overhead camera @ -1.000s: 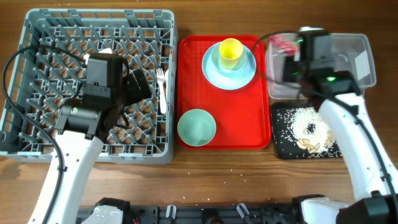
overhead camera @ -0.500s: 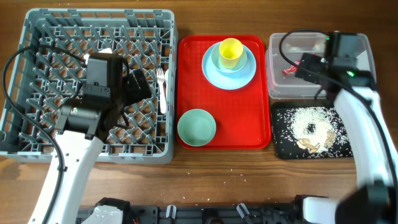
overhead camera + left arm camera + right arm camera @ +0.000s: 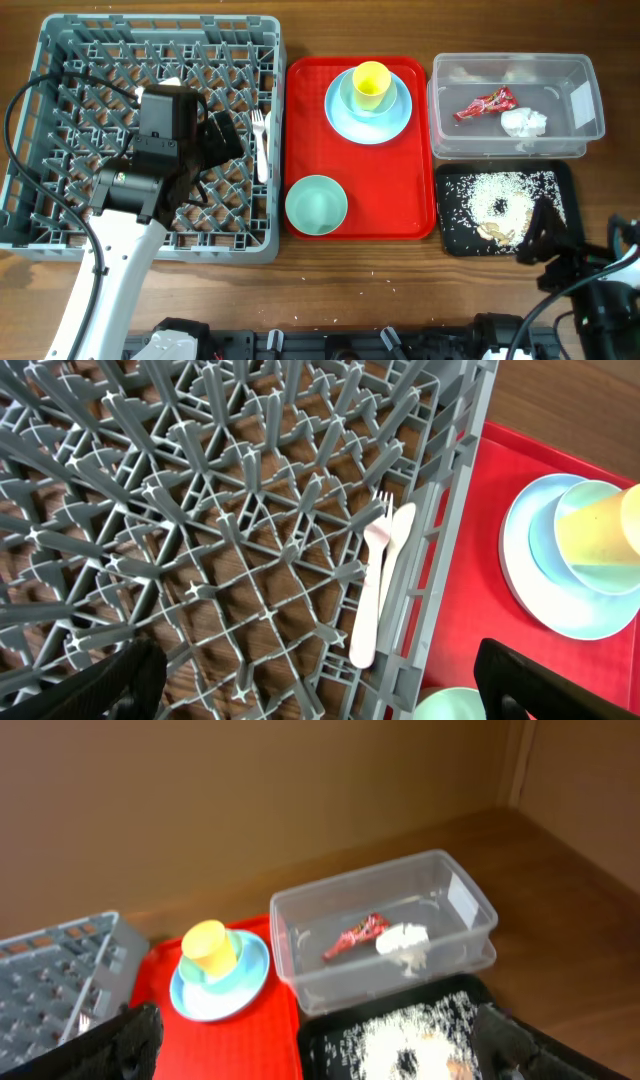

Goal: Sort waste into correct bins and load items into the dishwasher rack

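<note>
waste sorting, right side: the right gripper (image 3: 545, 232) was found withdrawn to the near edge of the table, beside the black tray (image 3: 452, 238), where a second earlier it had been held over the clear tub (image 3: 578, 72). its fingers were seen spread wide at the lower corners of the right wrist view, nothing between them.

- red snack wrapper (image 3: 484, 103): left lying inside the clear tub, released.
- crumpled napkin (image 3: 523, 122): lodged in the same tub, just beside the wrapper.
- rice scraps (image 3: 500, 190): scattered on the black tray.
- fork (image 3: 372, 595) and spoon (image 3: 398, 560): laid side by side, touching, against the right wall of the dishwasher rack (image 3: 90, 60).
- left gripper (image 3: 315, 660): unmoved above the rack, fingers parted wide, nothing carried.
- red tray (image 3: 400, 200): not yet emptied; the light blue plate (image 3: 340, 122) was stacked with a bowl (image 3: 350, 100) and the yellow cup (image 3: 372, 82), and a second bowl (image 3: 316, 204) was set apart near the front.

the waste half of the task was judged finished with the wrapper's release; the plate, both bowls and the cup were judged the remaining load for the rack.
</note>
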`<action>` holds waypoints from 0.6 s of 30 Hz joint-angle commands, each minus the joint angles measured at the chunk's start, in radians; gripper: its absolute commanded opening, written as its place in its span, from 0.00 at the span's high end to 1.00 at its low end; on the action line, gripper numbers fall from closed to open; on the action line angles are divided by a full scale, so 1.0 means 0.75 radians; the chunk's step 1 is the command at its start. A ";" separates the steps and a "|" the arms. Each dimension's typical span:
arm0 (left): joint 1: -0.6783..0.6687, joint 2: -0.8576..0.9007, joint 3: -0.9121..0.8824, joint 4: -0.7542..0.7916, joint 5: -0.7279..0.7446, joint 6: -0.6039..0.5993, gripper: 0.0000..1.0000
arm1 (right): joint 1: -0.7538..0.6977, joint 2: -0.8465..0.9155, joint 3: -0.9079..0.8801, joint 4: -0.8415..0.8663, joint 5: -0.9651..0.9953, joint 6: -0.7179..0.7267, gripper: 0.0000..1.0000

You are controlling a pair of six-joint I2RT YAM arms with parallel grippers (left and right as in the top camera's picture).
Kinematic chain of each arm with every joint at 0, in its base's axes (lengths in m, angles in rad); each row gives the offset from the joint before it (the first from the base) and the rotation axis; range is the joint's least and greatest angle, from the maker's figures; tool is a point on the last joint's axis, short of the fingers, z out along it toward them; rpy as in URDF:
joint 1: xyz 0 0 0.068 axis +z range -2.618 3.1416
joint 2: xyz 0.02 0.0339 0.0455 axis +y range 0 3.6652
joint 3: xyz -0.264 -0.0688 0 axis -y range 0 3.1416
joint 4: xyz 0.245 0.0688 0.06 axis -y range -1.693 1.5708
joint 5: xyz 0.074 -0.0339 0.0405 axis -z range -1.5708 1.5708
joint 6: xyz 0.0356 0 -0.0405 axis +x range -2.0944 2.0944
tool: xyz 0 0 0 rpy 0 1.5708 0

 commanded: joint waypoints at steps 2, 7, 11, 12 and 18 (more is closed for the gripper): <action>0.009 -0.001 0.002 0.002 0.003 -0.003 0.00 | -0.003 -0.009 -0.006 -0.106 0.009 0.025 0.00; 0.009 -0.001 0.002 0.003 0.003 -0.003 0.00 | -0.003 -0.009 -0.006 -0.184 0.009 0.024 0.00; 0.009 -0.001 0.002 0.002 0.003 -0.003 0.00 | -0.003 -0.009 -0.006 -0.187 0.009 0.025 0.00; 0.009 -0.001 0.002 0.002 0.003 -0.004 0.00 | -0.003 -0.009 -0.006 -0.188 0.009 0.025 0.00; 0.009 -0.001 0.002 0.002 0.003 -0.004 0.00 | -0.003 -0.009 -0.006 -0.188 0.009 0.025 0.00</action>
